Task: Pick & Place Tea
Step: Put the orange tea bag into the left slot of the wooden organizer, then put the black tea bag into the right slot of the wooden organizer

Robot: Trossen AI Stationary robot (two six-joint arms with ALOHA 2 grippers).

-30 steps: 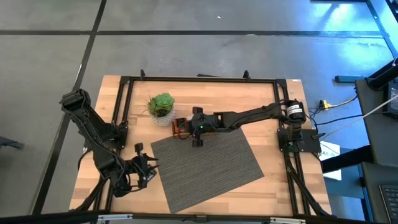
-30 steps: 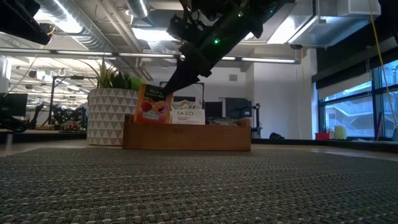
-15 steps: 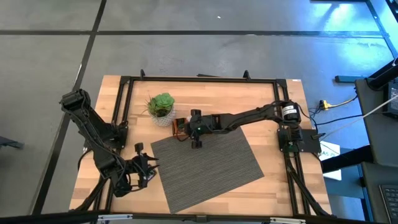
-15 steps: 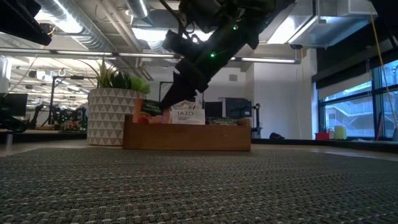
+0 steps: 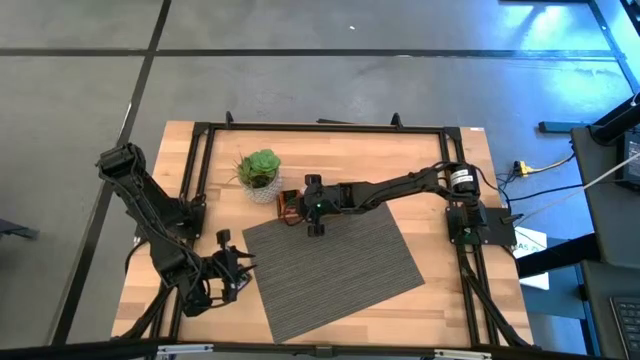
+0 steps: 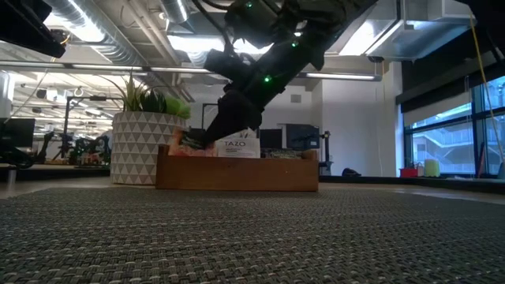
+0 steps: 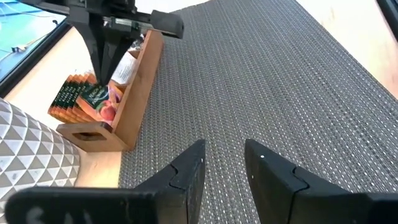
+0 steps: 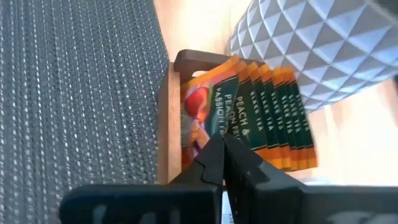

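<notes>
The left tool [image 5: 232, 274] waits with fingers apart at the desk's [image 5: 440, 305] near-left corner, while right of the potted plant [image 5: 260, 170] the right tool [image 8: 219, 148], pinched shut, pokes into the orange tea sachets [image 8: 261, 115] in the wooden tray [image 7: 134, 87] bordering the grey mat [image 5: 340, 265].

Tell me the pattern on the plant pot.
White triangle relief on the plant pot, clearest in the low view.

potted plant [image 5: 260, 172] beside wooden tray [image 6: 237, 175] | grey mat [image 5: 335, 265] on table [image 5: 420, 155]
</notes>
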